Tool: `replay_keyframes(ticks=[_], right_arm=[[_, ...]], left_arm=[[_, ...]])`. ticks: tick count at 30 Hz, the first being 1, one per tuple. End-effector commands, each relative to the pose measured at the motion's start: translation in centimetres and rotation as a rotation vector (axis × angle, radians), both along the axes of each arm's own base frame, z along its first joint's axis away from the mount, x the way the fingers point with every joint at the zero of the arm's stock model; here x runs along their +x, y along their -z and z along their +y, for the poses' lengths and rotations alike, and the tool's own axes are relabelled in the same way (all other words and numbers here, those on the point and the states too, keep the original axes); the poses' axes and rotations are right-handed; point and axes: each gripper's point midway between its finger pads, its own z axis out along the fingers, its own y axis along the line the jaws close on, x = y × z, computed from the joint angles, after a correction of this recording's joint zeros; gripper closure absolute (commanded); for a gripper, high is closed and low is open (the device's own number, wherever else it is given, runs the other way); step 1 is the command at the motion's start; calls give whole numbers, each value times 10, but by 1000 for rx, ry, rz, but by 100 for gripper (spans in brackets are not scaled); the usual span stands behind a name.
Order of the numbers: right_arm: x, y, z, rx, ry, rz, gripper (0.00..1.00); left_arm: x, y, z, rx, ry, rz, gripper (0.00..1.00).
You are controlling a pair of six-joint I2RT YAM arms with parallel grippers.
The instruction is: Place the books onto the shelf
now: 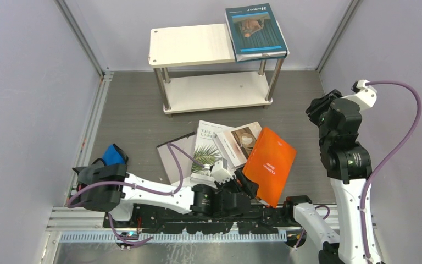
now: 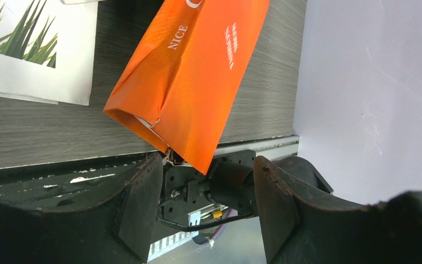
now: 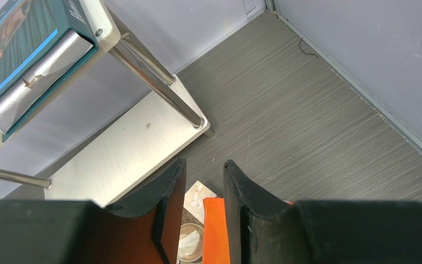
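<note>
teal book (image 1: 255, 30) was already on the shelf (image 1: 192, 45); left gripper (image 2: 207, 165), jaws apart, straddled the orange book (image 2: 192, 71) corner, just needed closing

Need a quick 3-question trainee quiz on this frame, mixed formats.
1. True or false: the teal portrait-cover book lies on the lower board of the cream two-tier metal-legged shelf.
2. Which book's corner points between the open jaws of the left gripper? A white palm-leaf book; B orange softcover book; C beige cup-photo book.
3. How many books are not yet on the shelf?
Key: 1 false, top board; 2 B; 3 four.
</note>
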Motion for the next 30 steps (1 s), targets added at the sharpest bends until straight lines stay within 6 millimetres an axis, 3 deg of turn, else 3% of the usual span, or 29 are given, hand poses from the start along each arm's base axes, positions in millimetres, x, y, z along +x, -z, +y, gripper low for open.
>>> replay_keyframes(ticks=[1, 20, 24, 30], right_arm=[[6, -22, 3, 0, -9, -73, 63], [13, -20, 4, -50, -6, -68, 63], [13, -19, 4, -63, -4, -65, 62], [12, -20, 4, -68, -2, -69, 63]], left_arm=[[10, -3, -5, -70, -88, -1, 39], [31, 6, -22, -81, -151, -18, 48], [34, 5, -24, -95, -154, -25, 60], [35, 9, -24, -87, -146, -19, 87]])
